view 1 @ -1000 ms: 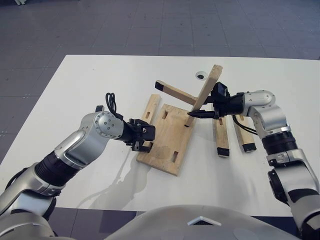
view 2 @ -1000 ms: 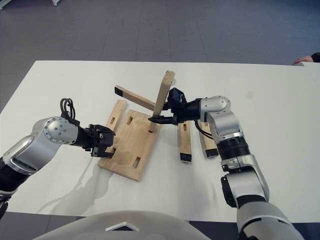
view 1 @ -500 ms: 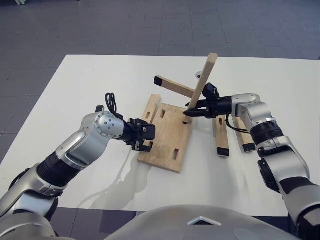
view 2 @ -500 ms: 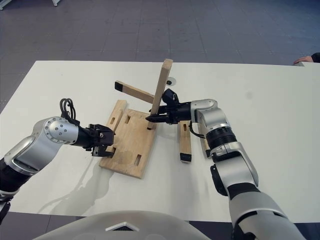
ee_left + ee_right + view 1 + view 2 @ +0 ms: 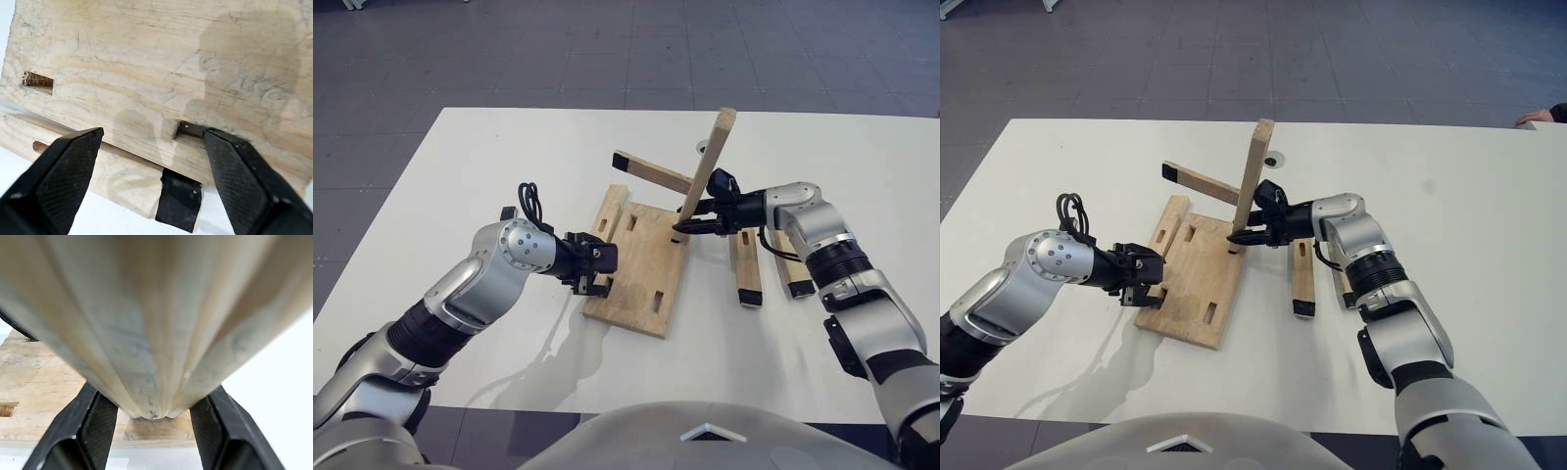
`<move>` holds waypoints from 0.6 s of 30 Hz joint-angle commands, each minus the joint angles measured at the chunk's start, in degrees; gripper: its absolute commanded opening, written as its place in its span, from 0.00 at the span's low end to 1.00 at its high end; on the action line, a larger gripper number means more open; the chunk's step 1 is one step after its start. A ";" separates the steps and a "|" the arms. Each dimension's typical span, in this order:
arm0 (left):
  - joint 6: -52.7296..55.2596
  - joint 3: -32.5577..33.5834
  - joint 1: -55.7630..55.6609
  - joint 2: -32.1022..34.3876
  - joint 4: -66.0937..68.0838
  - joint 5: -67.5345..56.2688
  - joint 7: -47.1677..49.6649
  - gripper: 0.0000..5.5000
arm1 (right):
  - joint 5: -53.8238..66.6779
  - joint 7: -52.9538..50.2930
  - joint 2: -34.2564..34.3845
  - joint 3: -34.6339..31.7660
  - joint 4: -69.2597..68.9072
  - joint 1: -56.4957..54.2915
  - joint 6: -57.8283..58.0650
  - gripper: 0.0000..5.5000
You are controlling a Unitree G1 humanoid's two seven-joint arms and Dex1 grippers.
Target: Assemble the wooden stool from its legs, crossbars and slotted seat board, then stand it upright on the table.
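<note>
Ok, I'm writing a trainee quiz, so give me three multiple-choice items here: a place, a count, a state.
1. The held leg has its lower end on: A the seat board; B bare table; C a crossbar.
2. Loose pieces lying right of the board: A one; B two; C four.
3. Left gripper: A open; B shut on a leg; C shut on the board.
1 A: the right gripper holds it against the board. 2 B: two lie side by side. 3 A: its fingers stand apart.

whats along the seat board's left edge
A slotted wooden bar lies beside the seat board, black-tipped end near the left gripper; its middle is in plain view.
</note>
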 commanded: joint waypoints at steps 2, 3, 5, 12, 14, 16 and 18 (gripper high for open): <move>0.65 -0.77 1.59 -2.18 0.20 1.17 1.17 0.69 | -7.63 -2.50 1.97 4.19 5.82 4.22 3.80 0.50; 0.77 -0.70 1.78 -2.32 0.07 1.30 1.16 0.69 | -7.81 -2.52 2.06 3.85 6.20 3.89 3.67 0.53; 0.91 -0.62 1.96 -2.61 -0.02 1.48 1.09 0.69 | -7.98 -2.36 1.99 3.39 6.58 3.44 3.48 0.60; 2.45 0.02 3.71 -3.04 -1.66 1.84 1.63 0.69 | -3.86 -2.13 -1.70 -4.18 -0.77 -0.34 7.47 0.82; 2.71 0.14 4.02 -3.10 -1.85 1.92 1.74 0.69 | -2.14 -2.09 -3.19 -7.02 -6.65 -0.58 10.46 0.89; 2.95 0.35 4.50 -3.04 -2.09 1.99 1.85 0.69 | -0.15 -1.88 -5.15 -9.76 -13.66 -0.59 13.96 0.90; 2.92 0.49 4.86 -2.91 -2.06 2.15 1.94 0.69 | 0.58 -0.87 -7.52 -10.77 -19.28 -0.04 15.71 0.90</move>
